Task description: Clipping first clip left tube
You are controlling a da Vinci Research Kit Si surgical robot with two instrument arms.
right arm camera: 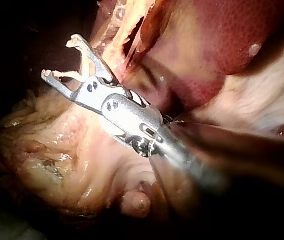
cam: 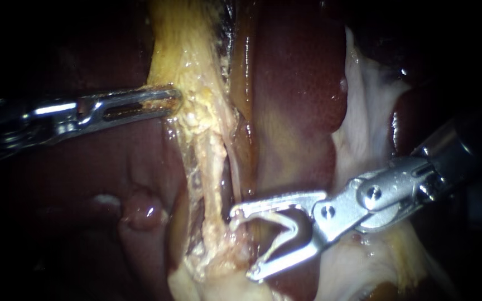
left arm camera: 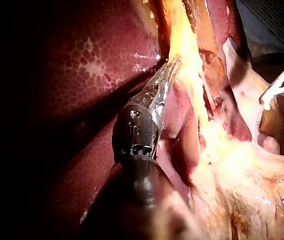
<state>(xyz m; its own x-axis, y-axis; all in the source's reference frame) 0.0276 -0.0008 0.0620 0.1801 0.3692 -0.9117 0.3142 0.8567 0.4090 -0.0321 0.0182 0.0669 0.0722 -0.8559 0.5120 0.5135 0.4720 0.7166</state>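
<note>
A pale yellow tube (cam: 212, 184) runs down the middle of the endoscope view, with fatty tissue (cam: 193, 83) above it. My left instrument (cam: 168, 102) comes in from the left, its jaws shut on that yellow tissue's edge; the left wrist view shows the same grip (left arm camera: 170, 67). My right instrument (cam: 244, 243) comes in from the right. Its jaws stand wide apart with a white V-shaped clip (cam: 283, 227) seated between them, touching both. The jaw tips lie just right of the tube, which is outside the jaws. In the right wrist view the clip (right arm camera: 81, 70) faces the strands.
Dark red liver (cam: 302, 83) lies behind and right of the tube. Pale white tissue (cam: 364, 117) sits above the right instrument. A small rounded red lump (cam: 143, 212) lies left of the tube. A yellowish fatty mass (right arm camera: 57, 150) lies beside the right instrument.
</note>
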